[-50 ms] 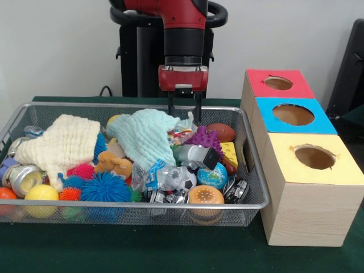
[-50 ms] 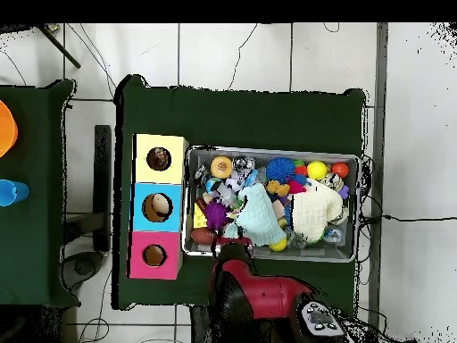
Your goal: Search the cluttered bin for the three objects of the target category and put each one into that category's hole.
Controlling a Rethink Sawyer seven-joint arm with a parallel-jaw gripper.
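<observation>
While the red and black arm (image 1: 183,34) comes down from above in the front view, its tool (image 1: 185,114) hangs at the far rim of the wire bin (image 1: 257,196), its two thin black fingers (image 1: 170,108) spread apart with a corner of the pale green cloth showing between them, their tips just behind it. Inside the bin lie a cream cloth (image 1: 62,145), a purple spiky toy (image 1: 203,138), a small brown football (image 1: 222,132), a globe ball (image 1: 213,176), a blue spiky ball (image 1: 105,187), a yellow ball (image 1: 41,193) and a small soccer ball (image 1: 186,179), all heaped and touching. Just beside the bin stands a wooden box with three holes: the red hole panel (image 1: 278,83) farthest, the blue hole panel (image 1: 293,115) in the middle, the yellow hole panel (image 1: 314,157) nearest.

Seen from overhead, the arm (image 2: 259,290) reaches up from the bottom to the bin's (image 2: 359,210) lower edge, and the tool itself can be seen at the arm's tip. The box lies left of the bin, yellow panel (image 2: 159,159) on top, blue panel (image 2: 157,207) in the middle, red panel (image 2: 154,255) below. Both sit on the dark green table (image 2: 268,112).
</observation>
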